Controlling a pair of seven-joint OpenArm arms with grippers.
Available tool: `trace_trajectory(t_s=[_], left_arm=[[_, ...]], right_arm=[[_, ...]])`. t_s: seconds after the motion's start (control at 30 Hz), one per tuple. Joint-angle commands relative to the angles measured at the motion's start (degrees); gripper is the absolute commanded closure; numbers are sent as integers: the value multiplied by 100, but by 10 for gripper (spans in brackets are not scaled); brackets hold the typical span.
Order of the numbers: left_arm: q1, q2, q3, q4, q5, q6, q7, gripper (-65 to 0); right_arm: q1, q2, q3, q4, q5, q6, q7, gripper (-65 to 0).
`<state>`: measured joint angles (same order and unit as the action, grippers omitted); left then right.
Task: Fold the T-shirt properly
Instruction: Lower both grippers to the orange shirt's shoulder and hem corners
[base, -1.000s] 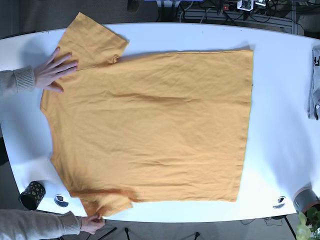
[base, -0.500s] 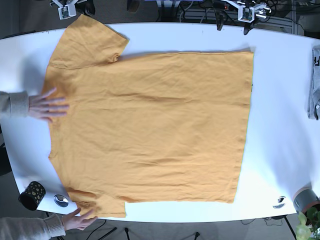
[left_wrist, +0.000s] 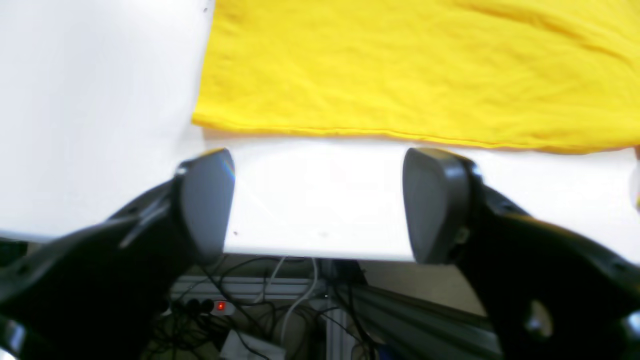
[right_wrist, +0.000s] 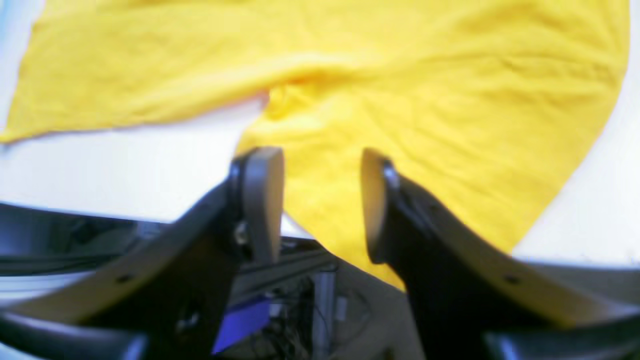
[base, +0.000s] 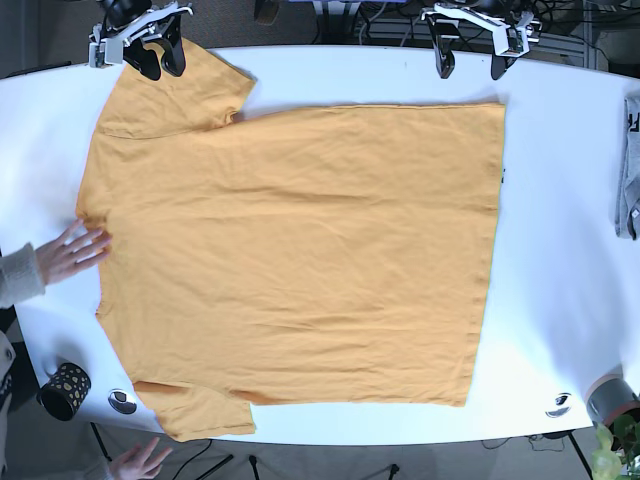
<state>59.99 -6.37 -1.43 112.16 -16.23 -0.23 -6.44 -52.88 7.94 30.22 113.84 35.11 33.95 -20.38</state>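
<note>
An orange-yellow T-shirt (base: 300, 250) lies spread flat on the white table (base: 560, 250), collar end to the left and hem to the right. My left gripper (base: 470, 65) is open and empty over the far table edge, just beyond the shirt's far hem corner. In the left wrist view the left gripper (left_wrist: 320, 205) hangs over bare table short of the shirt's edge (left_wrist: 425, 70). My right gripper (base: 160, 62) is open and empty above the far sleeve. In the right wrist view the right gripper (right_wrist: 320, 200) hovers over the sleeve (right_wrist: 425, 100).
A person's hand (base: 70, 252) rests at the shirt's collar edge, and another hand (base: 135, 462) is below the near table edge. A black dotted cup (base: 65, 388) stands at the near left. A grey garment (base: 630, 170) lies at the right edge. Cables (left_wrist: 280, 300) hang behind the table.
The person's hands have drawn back from the shirt, and the near sleeve lies flatter. Both grippers have moved in from the far edge toward the shirt.
</note>
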Motion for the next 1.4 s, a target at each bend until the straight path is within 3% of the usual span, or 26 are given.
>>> trace_trajectory(t_s=[0.0,0.23,0.3,0.47,0.57,0.67,0.9,1.37], left_arm=[[10,-9,-11,85,-17,-25,-134,-518],[-7,-9,-11,68,-17,-25,-134,-518],[-16,-9,-11,68,-17,-25,-134,-518],[-148,-9,-2,59,-17,-25,-134,-518],[-192,-9,-11,41,-8,-25,-134,-518],[-201,-9,-11,-11,-8,-25,-134,-518],[-210,-9,-11,-20,-8,-25,-134,-518],[-218,-9,-11,-29,18,-25,-134,-518]], right_arm=[[106,54,112,93,212,46,-322,-252],[976,54,1167,-22,977,117,-2089,-263],[1319,54,1572,-66,1161,310,-2696,-263],[2119,54,2424,-136,1170,583,-3962,-263],[2611,80,2890,-417,1179,605,-4656,-263],[2937,300,3128,-848,1170,605,-5122,-263],[3227,564,3119,-1841,1223,605,-5272,-263],[3218,537,2486,-2887,1179,605,-5254,-255]])
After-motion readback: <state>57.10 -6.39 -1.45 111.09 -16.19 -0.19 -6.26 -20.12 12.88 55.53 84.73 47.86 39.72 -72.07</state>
